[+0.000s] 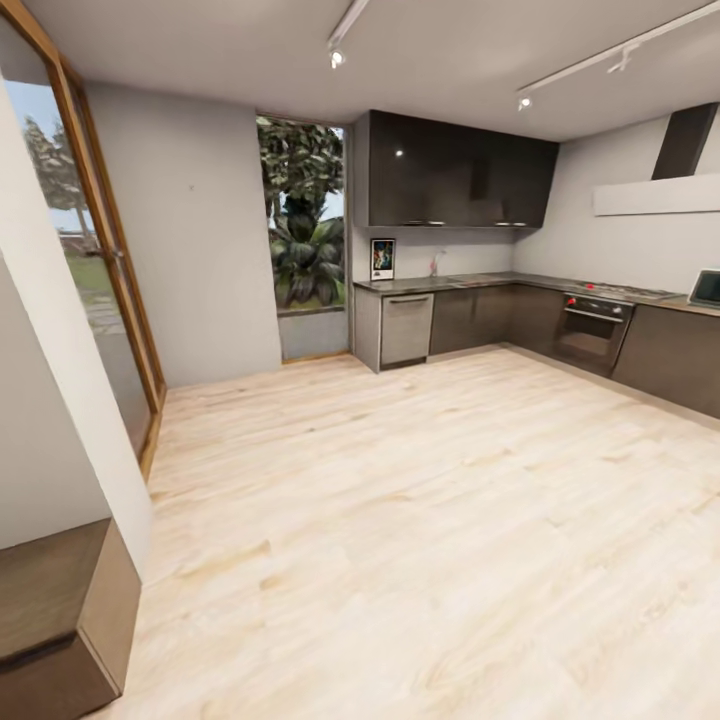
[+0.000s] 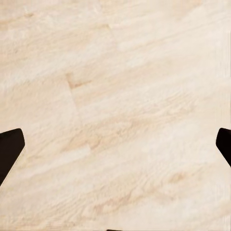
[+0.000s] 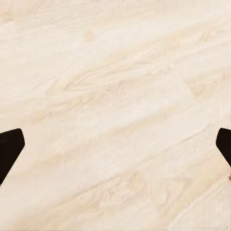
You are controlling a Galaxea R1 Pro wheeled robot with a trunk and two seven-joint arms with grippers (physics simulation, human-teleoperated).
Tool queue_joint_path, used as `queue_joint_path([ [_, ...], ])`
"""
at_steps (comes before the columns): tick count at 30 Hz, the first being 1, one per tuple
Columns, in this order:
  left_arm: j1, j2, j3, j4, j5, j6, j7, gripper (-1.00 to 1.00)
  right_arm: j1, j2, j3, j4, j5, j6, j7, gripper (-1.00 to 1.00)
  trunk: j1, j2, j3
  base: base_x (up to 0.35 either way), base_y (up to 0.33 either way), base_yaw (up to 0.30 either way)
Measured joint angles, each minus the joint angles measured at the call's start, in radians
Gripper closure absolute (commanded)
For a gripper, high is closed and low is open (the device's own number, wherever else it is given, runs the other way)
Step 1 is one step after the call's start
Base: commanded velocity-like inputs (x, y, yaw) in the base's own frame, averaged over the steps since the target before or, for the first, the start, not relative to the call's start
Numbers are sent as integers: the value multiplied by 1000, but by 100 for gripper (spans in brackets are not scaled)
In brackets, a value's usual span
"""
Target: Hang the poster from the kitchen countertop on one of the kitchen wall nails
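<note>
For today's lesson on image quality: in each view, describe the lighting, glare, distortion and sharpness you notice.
Head view: wide-angle stretch at the edges, glints on the glossy dark wall cabinets, ceiling spotlights lit; the distant poster on the kitchen countertop is too small for detail. Left wrist view: evenly lit, soft wooden floor, dark fingertips at the edges. Right wrist view: the same flat light, no hard shadows.

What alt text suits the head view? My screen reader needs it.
A poster stands upright at the left end of the far kitchen countertop, across bare light wooden floor. Built-in oven right, glass door left.
</note>
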Motion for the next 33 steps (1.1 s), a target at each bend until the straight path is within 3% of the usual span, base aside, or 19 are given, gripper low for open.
queue_joint_path([
  [33,0,0,0,0,0,0,0,-100,0,0,0,0,-1,1,0,-100,0,0,0,342,91,0],
])
